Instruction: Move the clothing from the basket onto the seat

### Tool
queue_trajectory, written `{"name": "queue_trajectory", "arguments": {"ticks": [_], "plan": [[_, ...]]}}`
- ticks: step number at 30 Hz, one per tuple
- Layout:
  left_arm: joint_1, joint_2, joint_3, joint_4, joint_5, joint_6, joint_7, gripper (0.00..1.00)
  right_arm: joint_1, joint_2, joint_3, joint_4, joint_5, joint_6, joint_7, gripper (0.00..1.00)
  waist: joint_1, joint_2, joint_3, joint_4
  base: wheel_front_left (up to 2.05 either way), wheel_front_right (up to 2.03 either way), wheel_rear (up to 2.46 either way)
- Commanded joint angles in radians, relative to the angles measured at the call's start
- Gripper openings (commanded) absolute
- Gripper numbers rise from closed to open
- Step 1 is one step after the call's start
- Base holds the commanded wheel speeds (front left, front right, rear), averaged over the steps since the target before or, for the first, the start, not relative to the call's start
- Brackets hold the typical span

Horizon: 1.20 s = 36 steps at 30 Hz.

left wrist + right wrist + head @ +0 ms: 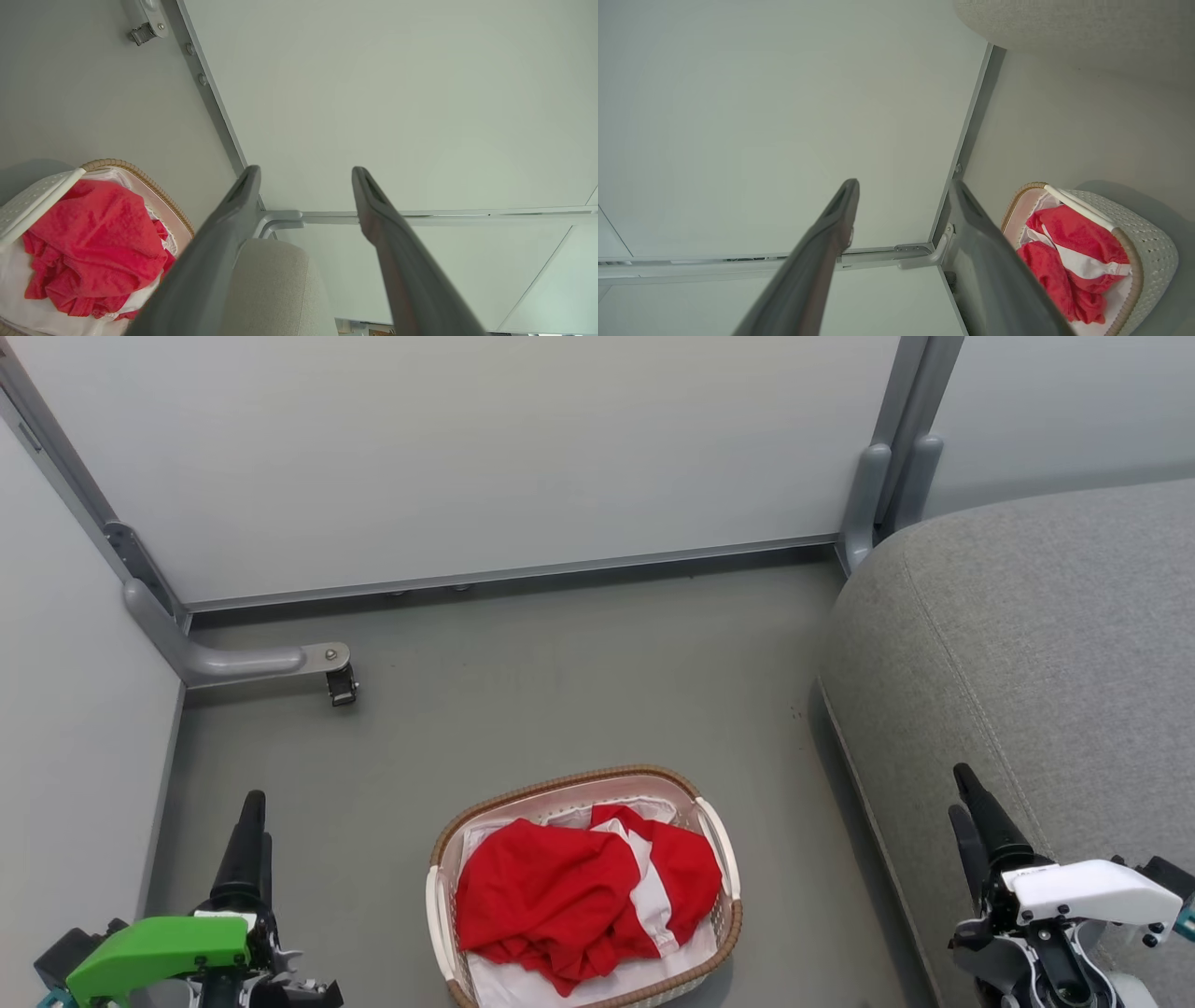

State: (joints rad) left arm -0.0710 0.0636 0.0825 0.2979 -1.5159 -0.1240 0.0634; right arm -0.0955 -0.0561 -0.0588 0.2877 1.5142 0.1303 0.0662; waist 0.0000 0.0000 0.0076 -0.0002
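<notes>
Clothing (551, 896) crumpled in the basket (597, 789), heap's long axis roughly left-right

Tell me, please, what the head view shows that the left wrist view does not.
Head view adds the right gripper near the seat and most of the rim of the basket. Left wrist view adds the left gripper up close, fingers spread apart. Both share the red clothing in the basket, the seat and the grey floor.
</notes>
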Motion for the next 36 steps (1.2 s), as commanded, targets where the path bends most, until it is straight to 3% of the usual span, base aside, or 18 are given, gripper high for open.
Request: {"name": "queue_trajectory", "arguments": {"ticks": [1, 22, 36], "plan": [[-0.03, 0.018, -0.004, -0.012, 0.049, -0.003, -0.012, 1.0, -0.034, -0.015, 0.009, -0.016, -0.043, 0.0, -0.014, 1.0, 0.0, 0.0, 0.001, 0.0, 0.0, 0.0, 0.0], [-0.051, 0.067, -0.069, -0.002, 0.49, -0.005, -0.099, 1.0, -0.095, -0.045, 0.107, 0.013, -0.482, 0.0, -0.102, 1.0, 0.0, 0.0, 0.015, 0.0, 0.0, 0.0, 0.0], [-0.074, 0.102, -0.112, 0.028, 0.708, -0.006, -0.148, 1.0, -0.148, -0.064, 0.164, 0.055, -0.735, 0.0, -0.15, 1.0, 0.0, 0.0, 0.024, -0.001, 0.0, 0.0, 0.0]]}}
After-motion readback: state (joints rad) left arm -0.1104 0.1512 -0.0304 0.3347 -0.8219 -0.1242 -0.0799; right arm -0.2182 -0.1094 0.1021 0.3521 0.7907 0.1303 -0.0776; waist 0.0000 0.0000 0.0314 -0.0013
